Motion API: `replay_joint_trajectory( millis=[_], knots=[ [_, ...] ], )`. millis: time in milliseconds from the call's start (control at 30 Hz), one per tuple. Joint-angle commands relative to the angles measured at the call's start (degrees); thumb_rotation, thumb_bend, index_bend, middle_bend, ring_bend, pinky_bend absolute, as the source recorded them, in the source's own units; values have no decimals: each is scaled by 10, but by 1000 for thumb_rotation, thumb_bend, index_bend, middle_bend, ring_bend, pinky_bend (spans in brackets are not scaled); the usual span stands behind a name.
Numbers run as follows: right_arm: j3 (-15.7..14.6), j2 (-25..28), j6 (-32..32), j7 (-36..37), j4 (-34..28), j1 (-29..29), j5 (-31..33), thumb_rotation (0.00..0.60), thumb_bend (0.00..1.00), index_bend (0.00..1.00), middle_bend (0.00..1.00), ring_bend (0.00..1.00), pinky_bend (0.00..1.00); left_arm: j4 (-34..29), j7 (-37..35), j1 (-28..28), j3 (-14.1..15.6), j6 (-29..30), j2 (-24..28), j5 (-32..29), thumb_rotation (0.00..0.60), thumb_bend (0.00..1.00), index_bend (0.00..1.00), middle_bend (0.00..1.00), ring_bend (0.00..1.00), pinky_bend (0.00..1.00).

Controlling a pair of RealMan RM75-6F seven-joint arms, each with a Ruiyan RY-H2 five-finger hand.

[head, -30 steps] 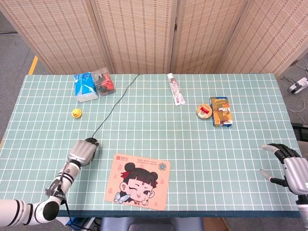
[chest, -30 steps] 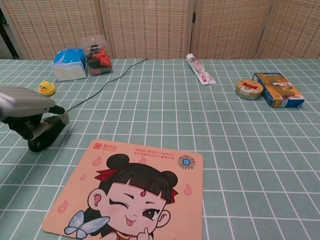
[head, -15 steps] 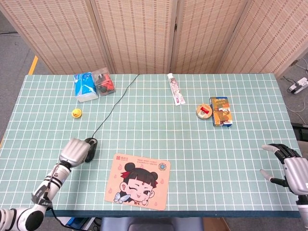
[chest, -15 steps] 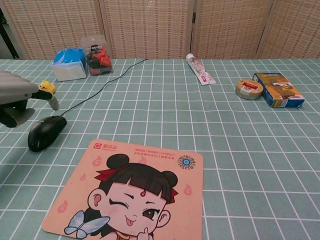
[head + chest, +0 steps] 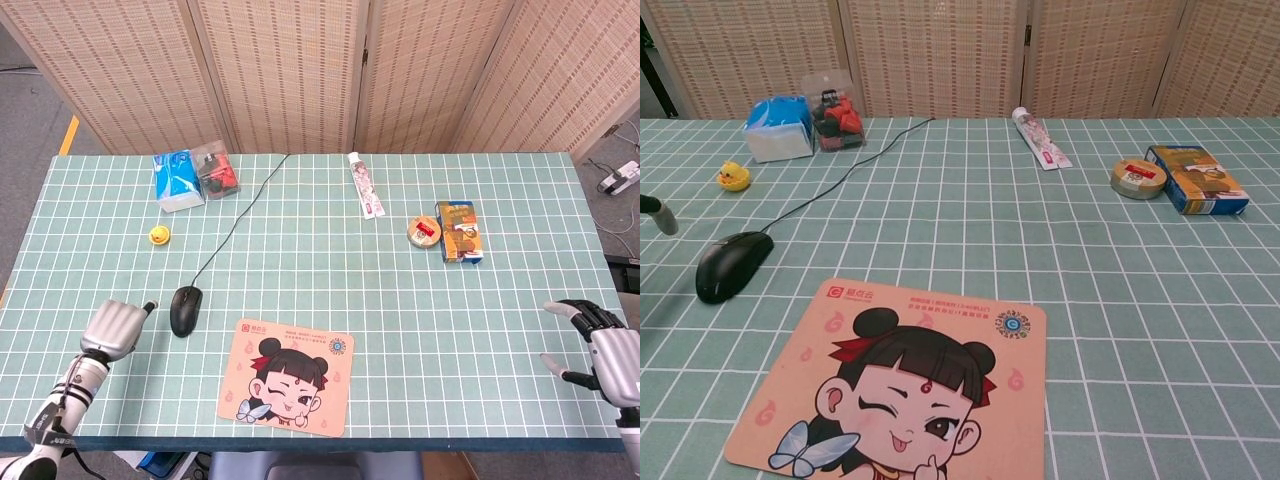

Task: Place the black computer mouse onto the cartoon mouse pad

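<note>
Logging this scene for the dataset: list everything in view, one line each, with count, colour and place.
computer mouse: 1, black, near left of table, beside the pad, no hand on it now
cable: 1, black, from mouse to far edge
mouse pad: 1, peach, cartoon girl, near centre
rubber duck: 1, yellow, left
tissue pack: 1, blue, far left
clear box: 1, red contents, beside tissue pack
tube: 1, white, far centre
tape roll: 1, tan, right
carton: 1, blue-orange, beside tape roll
table: 1, green grid
left hand: 1, silver, left of mouse
right hand: 1, dark, open, right edge

Black corded computer mouse (image 5: 185,309) flat on table, just left of cartoon mouse pad (image 5: 286,376), not touching
</note>
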Motion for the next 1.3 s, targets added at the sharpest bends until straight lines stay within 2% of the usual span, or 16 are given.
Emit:
replay_joint_trajectory(
  millis=[33,1000,1300],
  knots=[
    [-1,0,1,-1,-1,0,-2,600,161,273,280,197,279,1,-5,8,4,-5,4,4,600,727,262,1000,1000,1000],
    [-1,1,4,1,-1,-2,-1,600,161,273,280,197,279,38,30,0,-14,-62,-37,-54,600,728,234,1000,1000,1000],
    [0,2,3,3,0,-2,1,600,161,273,280,197,279,26,22,-4,-15,-74,-35,-45,600,728,234,1000,1000,1000]
  ],
)
